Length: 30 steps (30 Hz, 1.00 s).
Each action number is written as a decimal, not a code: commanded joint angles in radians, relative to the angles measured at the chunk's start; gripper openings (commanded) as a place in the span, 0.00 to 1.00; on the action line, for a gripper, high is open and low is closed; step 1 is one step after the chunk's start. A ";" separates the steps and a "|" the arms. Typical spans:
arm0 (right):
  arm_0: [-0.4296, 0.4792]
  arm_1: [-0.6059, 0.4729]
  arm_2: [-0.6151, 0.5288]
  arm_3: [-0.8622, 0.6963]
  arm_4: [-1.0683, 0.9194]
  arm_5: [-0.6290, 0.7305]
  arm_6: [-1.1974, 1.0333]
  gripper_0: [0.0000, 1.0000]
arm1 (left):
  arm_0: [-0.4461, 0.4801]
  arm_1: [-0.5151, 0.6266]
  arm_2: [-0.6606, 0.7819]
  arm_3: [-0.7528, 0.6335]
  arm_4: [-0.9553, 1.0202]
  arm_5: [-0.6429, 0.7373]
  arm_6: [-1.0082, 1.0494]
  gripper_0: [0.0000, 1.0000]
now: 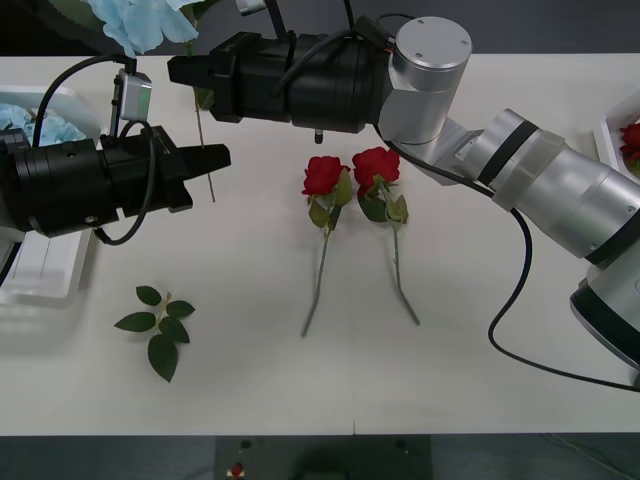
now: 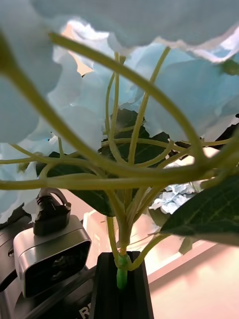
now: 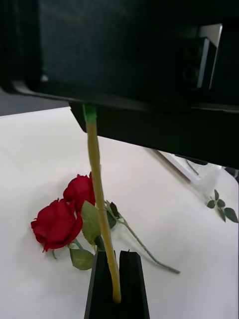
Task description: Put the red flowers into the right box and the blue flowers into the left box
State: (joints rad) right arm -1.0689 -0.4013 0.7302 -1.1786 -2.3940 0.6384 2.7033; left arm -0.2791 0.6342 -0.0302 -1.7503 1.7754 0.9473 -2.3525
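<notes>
– Blue flowers [image 1: 40, 128], where were they lying?

– At the far left edge of the front view, inside the left box [image 1: 45, 275]. One more blue flower [image 1: 140, 25] was up in the air at the upper left, with its head above both arms.

– What held it?

– Both claws. The left claw [image 1: 215, 158] reached in from the left, clenched on the lower end of the stem [image 1: 200, 125]. Its own camera showed its fingers [image 3: 132, 284] pressed on the yellowish stem [image 3: 102, 209].

– And the other one?

– The right claw [image 1: 185, 70] came across from the right, just above the left claw, and was clamped on the same stem higher up, near the head. Its own camera showed the green stem [image 2: 122, 271] pinched between its black fingers [image 2: 137, 294], with pale petals [image 2: 189, 94] spread above.

– Anything on the table?

– A loose leaf sprig [image 1: 158, 325] at the lower left. In the middle, two red flowers [image 1: 350, 175] lay side by side, heads almost touching, stems running toward the bottom of the frame.

– Further right?

– The right box [image 1: 606, 135] showed at the right edge, with another red bloom [image 1: 630, 140] in it.
</notes>
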 commanded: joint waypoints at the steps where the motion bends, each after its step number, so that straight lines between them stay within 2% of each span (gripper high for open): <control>1: -0.017 -0.017 -0.008 -0.035 -0.007 -0.006 0.002 0.00 | -0.022 -0.001 0.021 -0.031 0.002 -0.002 0.009 0.00; 4: -0.019 -0.022 -0.008 -0.036 -0.007 0.001 0.002 0.02 | -0.025 -0.010 0.039 -0.031 0.009 -0.001 0.024 0.00; 7: -0.019 -0.025 -0.009 -0.038 -0.007 0.006 0.002 0.28 | -0.031 -0.031 0.072 -0.031 0.009 0.022 0.039 0.00; 10: -0.019 -0.027 -0.008 -0.038 -0.007 0.006 0.002 0.49 | -0.034 -0.053 0.124 -0.031 0.001 0.061 0.058 0.00; 12: -0.019 -0.030 -0.008 -0.038 -0.007 0.006 0.002 0.60 | -0.038 -0.071 0.184 -0.032 -0.025 0.125 0.111 0.00; 15: -0.019 -0.036 -0.008 -0.038 -0.007 0.001 0.002 0.70 | -0.040 -0.096 0.280 -0.031 -0.065 0.219 0.179 0.00; 18: -0.019 -0.048 -0.008 -0.042 -0.007 0.001 0.002 0.78 | -0.040 -0.119 0.386 -0.029 -0.131 0.317 0.245 0.00; 23: -0.020 -0.100 -0.005 -0.062 -0.007 0.015 0.002 0.80 | -0.040 -0.123 0.530 -0.028 -0.295 0.439 0.332 0.00; 26: -0.028 -0.151 0.012 -0.065 -0.007 0.052 0.002 0.80 | -0.037 -0.114 0.593 -0.028 -0.429 0.447 0.368 0.00; 30: -0.059 -0.264 0.112 -0.065 -0.005 0.104 -0.016 0.80 | -0.035 -0.097 0.647 -0.028 -0.680 0.409 0.371 0.00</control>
State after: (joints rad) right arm -1.0715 -0.5853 0.7708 -1.2197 -2.3940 0.7264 2.7032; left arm -0.2858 0.4983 0.6084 -1.7504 1.1884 1.3887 -1.9900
